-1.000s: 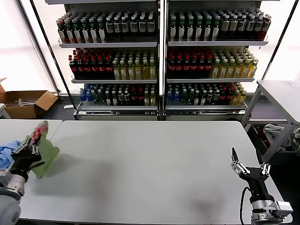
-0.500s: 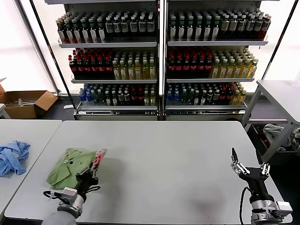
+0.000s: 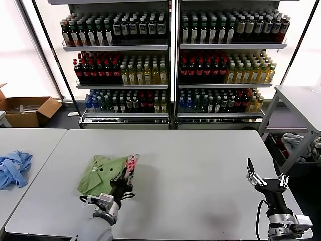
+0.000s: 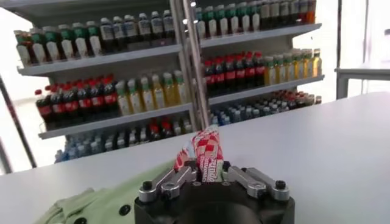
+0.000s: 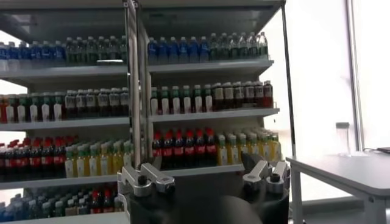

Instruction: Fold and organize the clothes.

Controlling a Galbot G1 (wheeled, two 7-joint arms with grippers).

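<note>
The clothes, a light green polo shirt with small dark buttons, lie fairly flat on the grey table at its front left. A fold of its red-and-white checkered print sticks up at the shirt's right edge. My left gripper sits low over that edge. In the left wrist view the checkered fold stands pinched between the jaws of the left gripper, with green cloth beside it. My right gripper waits open at the front right with nothing in it, and the right gripper faces the shelves.
A light blue garment lies on a separate table at the far left. Shelves of bottles stand behind the table. A cardboard box sits on the floor at the back left, and another table stands at the right.
My left gripper has carried the green shirt from the far left edge rightward across the table. The shirt now rests on the surface. The right arm has not moved.
</note>
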